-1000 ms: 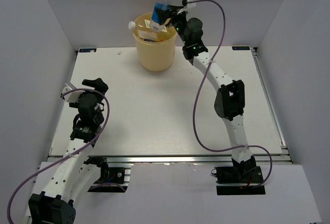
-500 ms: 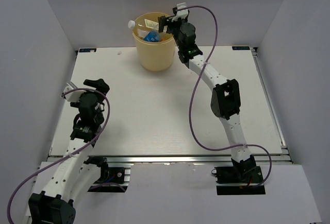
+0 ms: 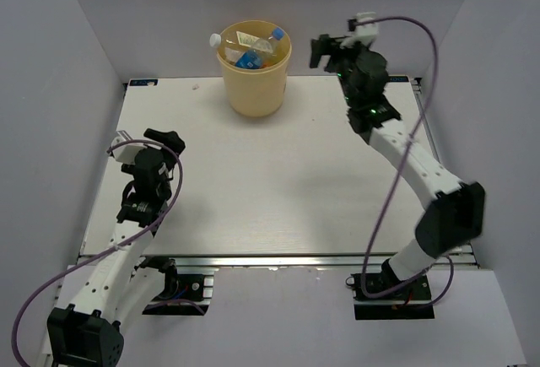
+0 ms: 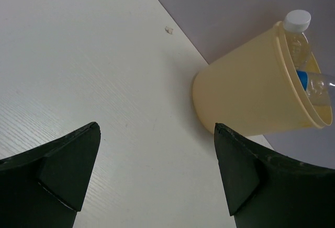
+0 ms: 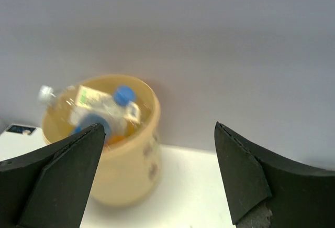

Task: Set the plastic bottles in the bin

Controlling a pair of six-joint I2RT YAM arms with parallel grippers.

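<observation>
The bin (image 3: 254,67) is seen standing upright at the far edge of the table (image 3: 278,181), close to the back wall. The plastic bottles (image 3: 251,51) are piled inside it; a white-capped bottle (image 3: 216,41) is leaned against the left of the rim with its cap poking above it, and a blue-capped bottle (image 3: 263,44) is laid across the heap. How many are in there cannot be counted, since the right wrist view is blurred. The right gripper (image 3: 325,49) is held in the air to the right of the bin, clear of it, its fingers spread wide with nothing between them. The left gripper (image 3: 160,139) is held well above the left part of the table, well apart from the bin, its fingers likewise parted and empty. A small pale crumb (image 4: 168,29) is seen on the table near the bin.
</observation>
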